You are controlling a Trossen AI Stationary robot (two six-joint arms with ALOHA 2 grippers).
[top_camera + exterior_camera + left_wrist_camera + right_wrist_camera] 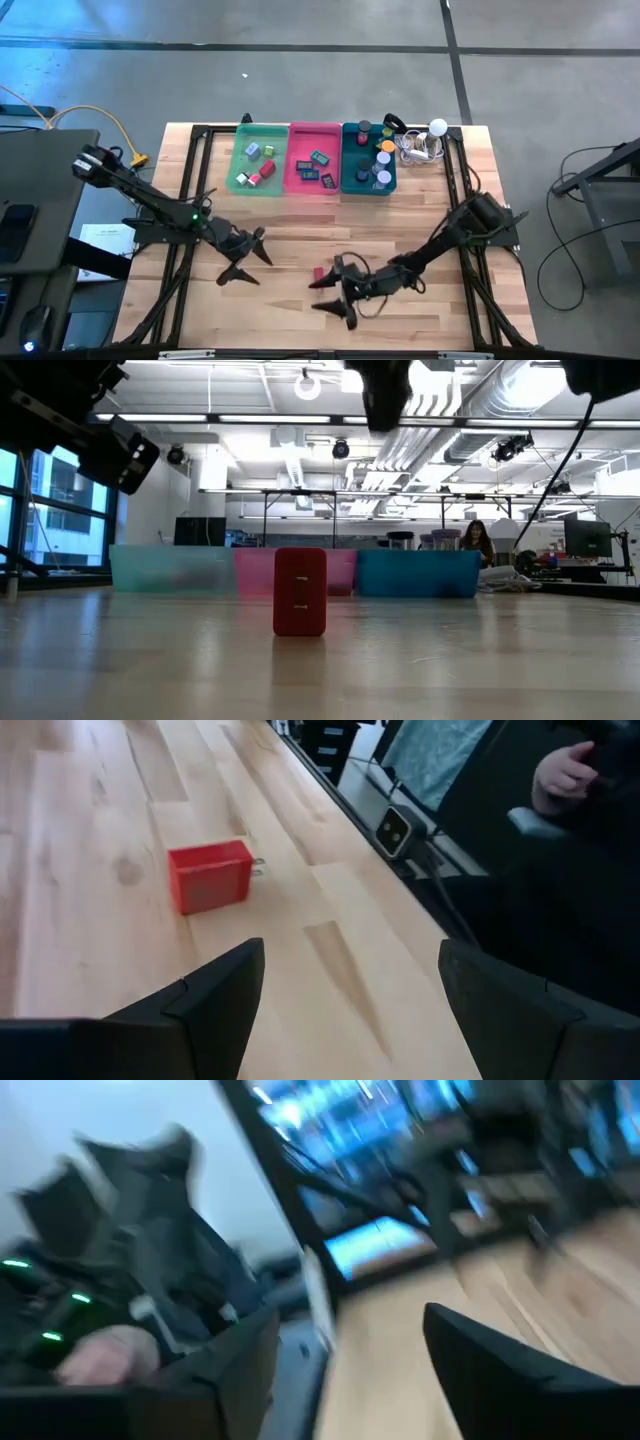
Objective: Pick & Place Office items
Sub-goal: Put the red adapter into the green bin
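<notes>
Bright, even ceiling light; 1 view smeared.
Right wrist view is motion-blurred throughout; low view's trays (pixel 300 572) look soft, ceiling strips glare at 12 o'clock; table (pixel 300 255) shadows faint.

Legible text, labels, brands, numbers, signs: none. The red block (pixel 300 591) on the table shows two small pale marks on its face, too small to read as characters. The items in the trays beyond it carry nothing that can be made out.
</notes>
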